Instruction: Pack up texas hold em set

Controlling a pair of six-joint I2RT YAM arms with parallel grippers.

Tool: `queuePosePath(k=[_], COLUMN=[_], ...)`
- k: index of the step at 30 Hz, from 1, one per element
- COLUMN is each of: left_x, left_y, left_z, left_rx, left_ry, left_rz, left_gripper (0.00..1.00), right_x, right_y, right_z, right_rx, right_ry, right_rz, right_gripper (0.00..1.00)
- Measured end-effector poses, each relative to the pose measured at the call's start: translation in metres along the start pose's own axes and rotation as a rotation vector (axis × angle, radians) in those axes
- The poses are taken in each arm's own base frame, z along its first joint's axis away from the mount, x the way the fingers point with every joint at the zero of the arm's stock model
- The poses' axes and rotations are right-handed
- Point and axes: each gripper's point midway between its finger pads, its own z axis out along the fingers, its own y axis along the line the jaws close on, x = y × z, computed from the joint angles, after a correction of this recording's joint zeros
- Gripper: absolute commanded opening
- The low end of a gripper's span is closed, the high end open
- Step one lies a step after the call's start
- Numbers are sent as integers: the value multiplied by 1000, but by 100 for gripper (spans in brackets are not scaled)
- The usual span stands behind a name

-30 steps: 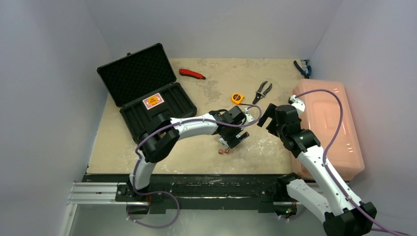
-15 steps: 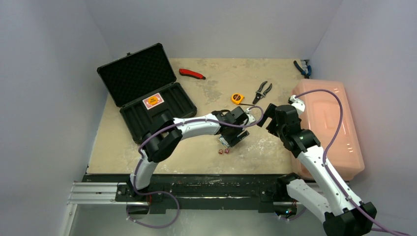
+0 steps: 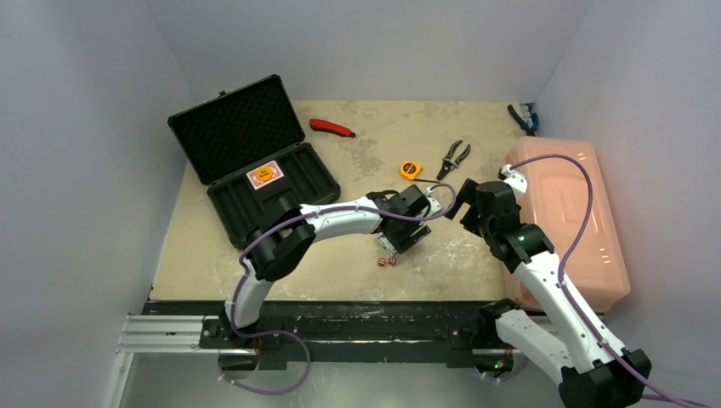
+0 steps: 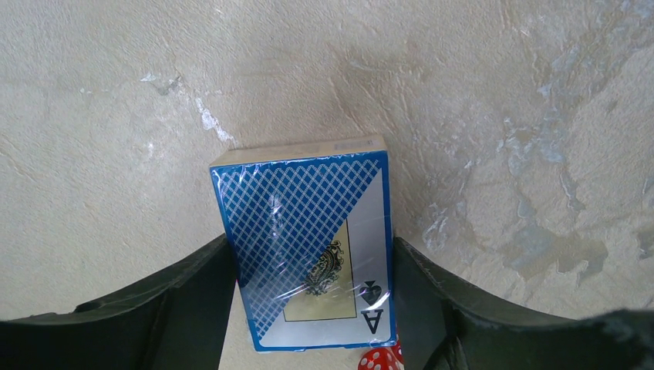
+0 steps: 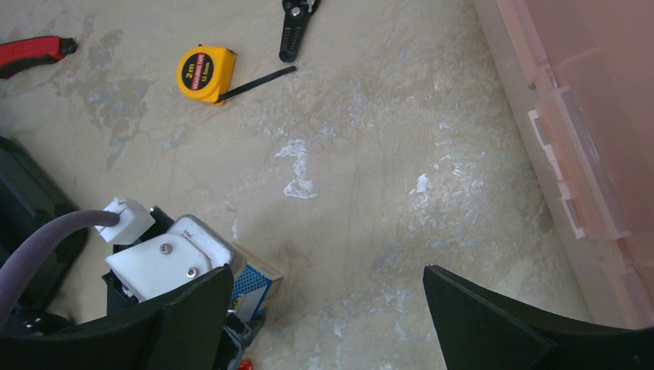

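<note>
Right of the case (image 3: 234, 140), my left gripper (image 4: 312, 258) has clamped the blue deck (image 4: 297, 223), ready for lifting.

A blue diamond lattice is being shown across the card deck (image 4: 301, 231), broken by a cream panel carrying a black ace of spades. Red with white pips is being flashed by the dice (image 4: 379, 359). The briefcase (image 3: 246, 144) is being seen in black, the second deck (image 3: 264, 176) in red.
</note>
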Motion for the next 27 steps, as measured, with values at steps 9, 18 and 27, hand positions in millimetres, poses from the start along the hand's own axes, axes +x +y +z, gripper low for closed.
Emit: queuePosePath(k=[9, 18, 27], left_x=[3, -17, -15], left_y=[6, 15, 48], left_z=[-13, -56, -110], left_rx=[-28, -66, -230], left_ry=[16, -63, -88], left_rz=[6, 5, 12], left_gripper=[0, 0, 0], right_x=[0, 0, -2], right_y=[0, 0, 1], right_z=[0, 0, -2], right_rx=[0, -1, -8], right_ry=[0, -1, -8], right_rz=[1, 1, 4], right_gripper=[99, 99, 99])
